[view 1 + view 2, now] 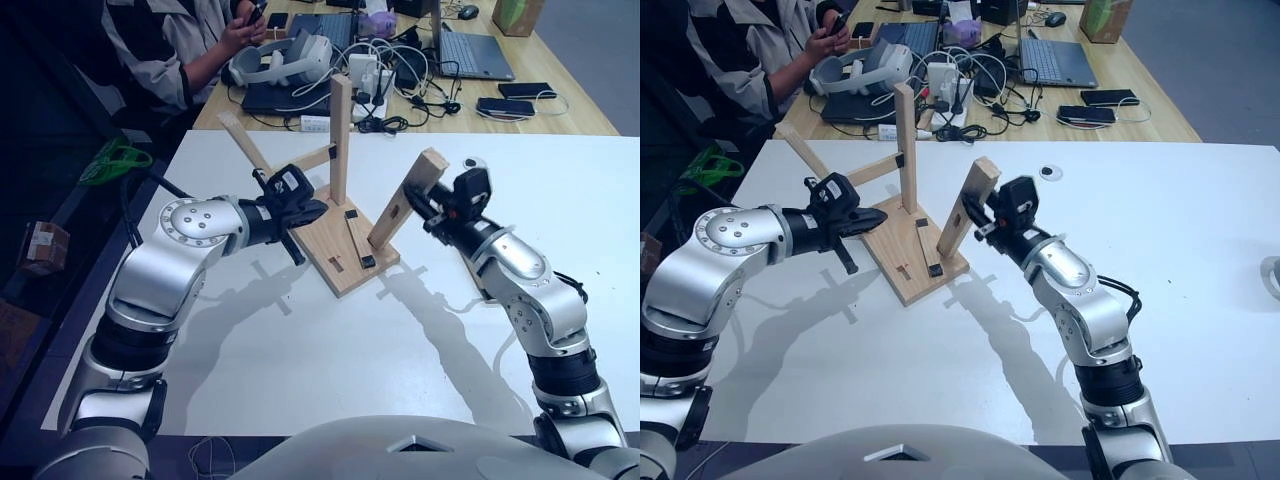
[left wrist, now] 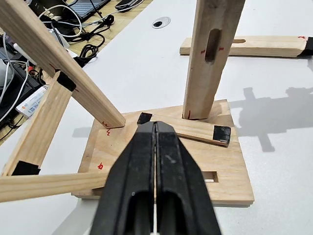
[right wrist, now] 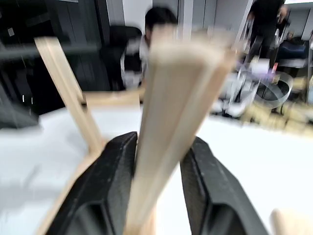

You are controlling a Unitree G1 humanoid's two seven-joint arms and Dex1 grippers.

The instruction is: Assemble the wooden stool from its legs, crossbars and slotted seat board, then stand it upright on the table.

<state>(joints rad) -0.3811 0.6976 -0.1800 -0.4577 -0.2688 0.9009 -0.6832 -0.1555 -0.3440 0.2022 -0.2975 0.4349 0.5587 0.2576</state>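
The slotted seat board (image 1: 345, 262) lies flat on the white table. One leg (image 1: 340, 135) stands upright in it. A tilted leg (image 1: 243, 140) at the back left joins that side through a crossbar (image 1: 312, 160). A short crossbar (image 2: 195, 129) with black ends lies on the board. My left gripper (image 2: 155, 128) is shut and holds nothing, its tips just over the board's left edge (image 1: 312, 212). My right gripper (image 3: 159, 147) is opening around a wooden leg (image 1: 405, 205) set in the board. That leg slants down into the board near its right edge.
Behind the table, a wooden desk (image 1: 560, 105) carries laptops, cables, a white headset (image 1: 290, 58) and phones. A person sits at the back left. A round grommet (image 1: 1050, 172) sits in the table behind the right gripper. Open white tabletop spreads across the front and right.
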